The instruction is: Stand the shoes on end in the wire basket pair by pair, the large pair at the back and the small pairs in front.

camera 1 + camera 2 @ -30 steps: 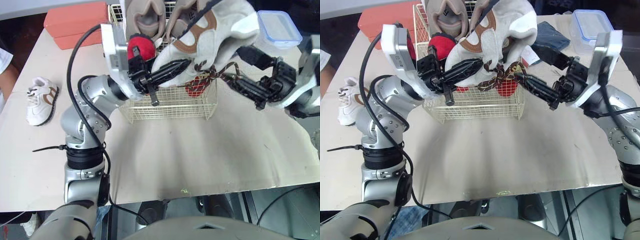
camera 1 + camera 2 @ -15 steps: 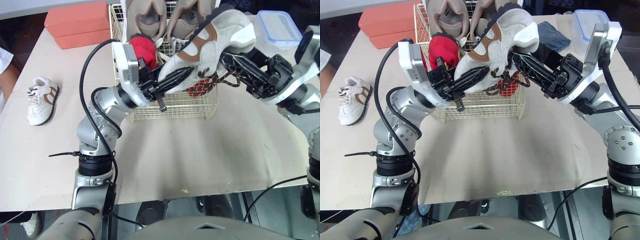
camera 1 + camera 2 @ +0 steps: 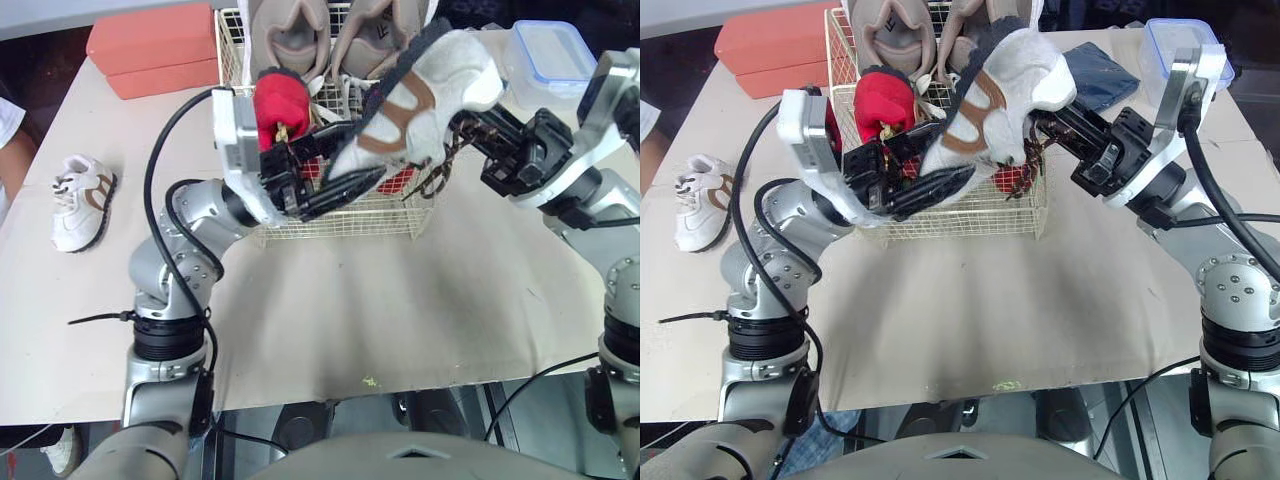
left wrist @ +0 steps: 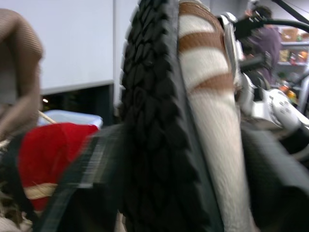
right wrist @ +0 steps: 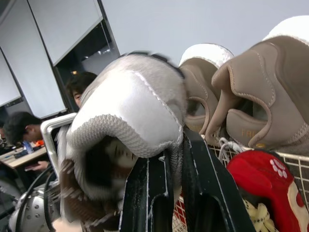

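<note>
Right gripper [image 5: 173, 153] is clamped tight on the heel collar of the white-and-brown shoe [image 3: 425, 95], with the collar pinched between its two fingers. Left gripper [image 3: 368, 150] is at the toe end, fingers spread wide. The toe sits between them, one finger on the black sole side and one on the upper. Honestly can't tell if that one is pressing at all.

The shoe is up in the air over the front of the wire basket [image 3: 340, 222]. It's tipped on its side, sole turned toward the back, laces dangling by the basket's front right corner.

In the basket, the big tan pair [image 3: 290, 40] stands on end at the back, with a red shoe [image 3: 280, 100] in front of it on the left. One small white shoe [image 3: 85, 200] lies on the tabletop [image 3: 400, 320], well off to my left of the basket.
</note>
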`<state>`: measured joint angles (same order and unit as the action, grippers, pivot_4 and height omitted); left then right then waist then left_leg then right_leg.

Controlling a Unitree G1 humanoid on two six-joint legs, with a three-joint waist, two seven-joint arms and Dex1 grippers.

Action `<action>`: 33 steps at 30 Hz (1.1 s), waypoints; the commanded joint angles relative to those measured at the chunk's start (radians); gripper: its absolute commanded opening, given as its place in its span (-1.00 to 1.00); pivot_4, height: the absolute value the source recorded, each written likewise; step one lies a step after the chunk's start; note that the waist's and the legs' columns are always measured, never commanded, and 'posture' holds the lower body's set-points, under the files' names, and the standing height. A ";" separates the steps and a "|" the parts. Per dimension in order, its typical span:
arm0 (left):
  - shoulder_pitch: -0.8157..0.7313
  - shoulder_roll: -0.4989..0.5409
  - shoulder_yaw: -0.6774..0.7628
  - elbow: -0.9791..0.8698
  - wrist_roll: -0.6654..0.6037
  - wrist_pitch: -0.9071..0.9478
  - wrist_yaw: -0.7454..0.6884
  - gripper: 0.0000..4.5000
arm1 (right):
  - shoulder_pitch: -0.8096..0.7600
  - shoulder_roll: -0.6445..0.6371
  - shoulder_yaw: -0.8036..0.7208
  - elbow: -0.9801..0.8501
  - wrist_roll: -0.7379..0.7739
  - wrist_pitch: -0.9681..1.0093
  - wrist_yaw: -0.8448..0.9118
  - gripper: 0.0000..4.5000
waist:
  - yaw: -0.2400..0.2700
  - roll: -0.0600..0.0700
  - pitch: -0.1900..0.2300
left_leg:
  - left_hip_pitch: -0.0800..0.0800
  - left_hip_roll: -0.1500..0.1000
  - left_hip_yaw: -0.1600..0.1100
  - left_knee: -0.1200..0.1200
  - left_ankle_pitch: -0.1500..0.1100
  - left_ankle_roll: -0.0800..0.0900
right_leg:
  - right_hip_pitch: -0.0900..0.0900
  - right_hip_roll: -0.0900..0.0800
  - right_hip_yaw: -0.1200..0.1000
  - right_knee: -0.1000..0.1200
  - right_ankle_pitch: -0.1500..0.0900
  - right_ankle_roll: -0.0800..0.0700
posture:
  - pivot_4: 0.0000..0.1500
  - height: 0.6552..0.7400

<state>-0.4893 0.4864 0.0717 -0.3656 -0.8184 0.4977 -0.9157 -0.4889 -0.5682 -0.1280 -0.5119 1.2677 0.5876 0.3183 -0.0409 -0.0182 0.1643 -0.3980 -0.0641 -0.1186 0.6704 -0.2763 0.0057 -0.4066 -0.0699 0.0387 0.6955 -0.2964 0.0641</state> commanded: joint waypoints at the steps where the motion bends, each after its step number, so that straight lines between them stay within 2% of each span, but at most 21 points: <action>1: 0.016 0.089 0.049 -0.063 -0.013 0.026 -0.027 0.98 | -0.026 0.016 -0.033 -0.058 -0.047 -0.019 -0.082 -1.00 | 0.000 0.000 0.000 | 0.000 0.000 0.000 0.000 0.000 0.000 | 0.000 0.000 0.000 0.000 0.000 0.000 | 1.00 1.00; 9: 0.041 0.317 0.122 -0.116 -0.028 0.119 -0.047 0.98 | 0.063 0.033 0.024 -0.160 -0.242 -0.007 -0.176 -1.00 | 0.000 0.000 0.000 | 0.000 0.000 0.000 -0.001 0.000 0.000 | -0.001 0.000 0.000 0.000 0.000 0.000 | 1.00 1.00; 12: 0.017 0.342 0.133 -0.122 -0.053 0.142 -0.046 0.98 | 0.096 0.031 0.045 -0.197 -0.310 -0.005 -0.195 -1.00 | 0.002 0.000 0.000 | 0.000 -0.001 0.000 -0.001 0.000 0.000 | -0.001 0.000 0.000 0.000 0.000 0.000 | 1.00 1.00; 16: -0.003 0.366 0.116 -0.123 -0.045 0.160 -0.053 0.98 | 0.104 0.019 0.090 -0.227 -0.484 -0.009 -0.242 -1.00 | 0.001 0.000 0.000 | 0.000 -0.001 0.000 -0.001 0.000 0.000 | -0.001 0.001 0.000 0.000 0.000 0.000 | 1.00 1.00; 22: -0.022 0.397 0.120 -0.132 -0.050 0.217 -0.024 0.98 | 0.120 -0.060 0.186 -0.254 -0.664 0.029 -0.184 -1.00 | 0.000 0.000 0.000 | 0.000 -0.001 0.000 -0.001 0.000 0.000 | -0.001 0.001 0.000 0.000 0.000 0.000 | 1.00 1.00; 33: 0.004 0.491 0.130 -0.210 -0.157 0.411 0.030 0.98 | 0.111 -0.033 0.243 -0.228 -0.736 0.175 -0.153 -1.00 | 0.000 0.000 0.000 | 0.000 0.000 0.000 -0.001 0.000 0.000 | -0.001 0.001 0.001 0.000 0.000 0.000 | 1.00 1.00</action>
<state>-0.4851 0.9591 0.1799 -0.5427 -0.9505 0.8961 -0.8971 -0.3711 -0.5958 0.1065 -0.7390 0.5513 0.7320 0.1541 -0.0405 -0.0182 0.1642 -0.3974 -0.0644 -0.1187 0.6693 -0.2764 0.0057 -0.4073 -0.0688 0.0396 0.6958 -0.2965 0.0641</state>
